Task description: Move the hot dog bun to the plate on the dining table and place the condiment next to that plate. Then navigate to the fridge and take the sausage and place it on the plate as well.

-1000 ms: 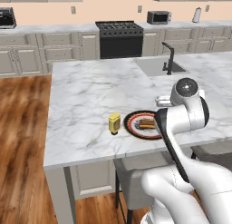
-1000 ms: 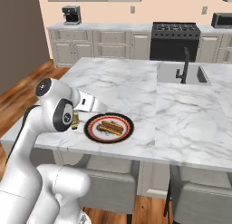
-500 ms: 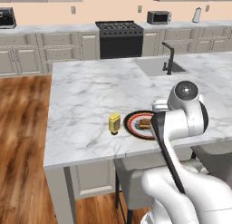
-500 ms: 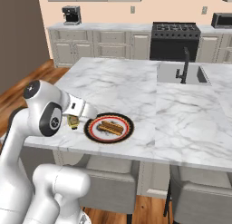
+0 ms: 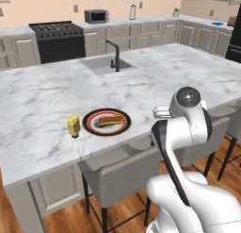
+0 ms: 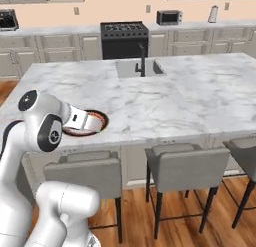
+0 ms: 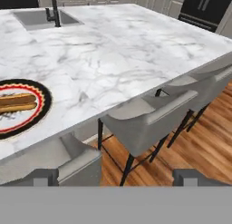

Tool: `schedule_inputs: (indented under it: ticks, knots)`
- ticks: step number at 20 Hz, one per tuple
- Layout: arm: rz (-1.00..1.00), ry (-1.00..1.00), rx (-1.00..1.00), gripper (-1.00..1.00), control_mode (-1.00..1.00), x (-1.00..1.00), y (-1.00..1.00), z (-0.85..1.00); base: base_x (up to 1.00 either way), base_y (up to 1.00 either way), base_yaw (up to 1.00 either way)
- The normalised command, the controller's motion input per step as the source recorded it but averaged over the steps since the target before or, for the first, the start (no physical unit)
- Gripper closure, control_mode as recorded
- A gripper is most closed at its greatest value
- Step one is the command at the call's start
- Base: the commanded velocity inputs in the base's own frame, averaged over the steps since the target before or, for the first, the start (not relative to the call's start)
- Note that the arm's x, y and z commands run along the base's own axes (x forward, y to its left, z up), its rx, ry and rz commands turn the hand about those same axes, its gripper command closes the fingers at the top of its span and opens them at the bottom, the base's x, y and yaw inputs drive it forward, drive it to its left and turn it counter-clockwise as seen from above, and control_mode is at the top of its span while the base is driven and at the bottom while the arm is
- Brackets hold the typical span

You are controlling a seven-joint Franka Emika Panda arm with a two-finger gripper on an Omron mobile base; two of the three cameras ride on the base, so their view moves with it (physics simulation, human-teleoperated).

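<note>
Two steps look done: the bun (image 5: 109, 120) lies on the plate (image 5: 91, 125) on the dining table (image 5: 42, 104), with the condiment (image 5: 73, 125) upright just beside it at nine o'clock, as asked. The tool (image 7: 115, 178) is released and empty, apparently swinging away toward the fridge (image 7: 205, 11) at one o'clock for the sausage.

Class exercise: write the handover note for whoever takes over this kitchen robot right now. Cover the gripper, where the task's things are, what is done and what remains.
Gripper: open, empty, pointing across the dining table edge toward the stools.
Hot dog bun: lying on the plate.
Condiment: upright on the table just beside the plate, apart from it.
Done: bun and condiment placed.
Left: drive to the fridge, fetch the sausage, put it on the plate.
</note>
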Motion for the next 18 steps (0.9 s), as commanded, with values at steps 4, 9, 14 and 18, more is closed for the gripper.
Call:
schedule_inputs:
  ticks: [4,9,14,18]
  knots:
    - [0.0,0.0,0.0,-1.0,1.0,0.0,0.0,0.0,0.0,-0.81,-0.65]
    - [0.0,0.0,0.0,-1.0,1.0,0.0,0.0,0.0,0.26,-1.0,-0.47]
    - [0.0,0.0,0.0,-1.0,1.0,0.0,0.0,0.0,0.42,-1.0,-0.32]
    - [0.0,0.0,0.0,-1.0,1.0,0.0,0.0,0.0,0.5,-1.0,-0.23]
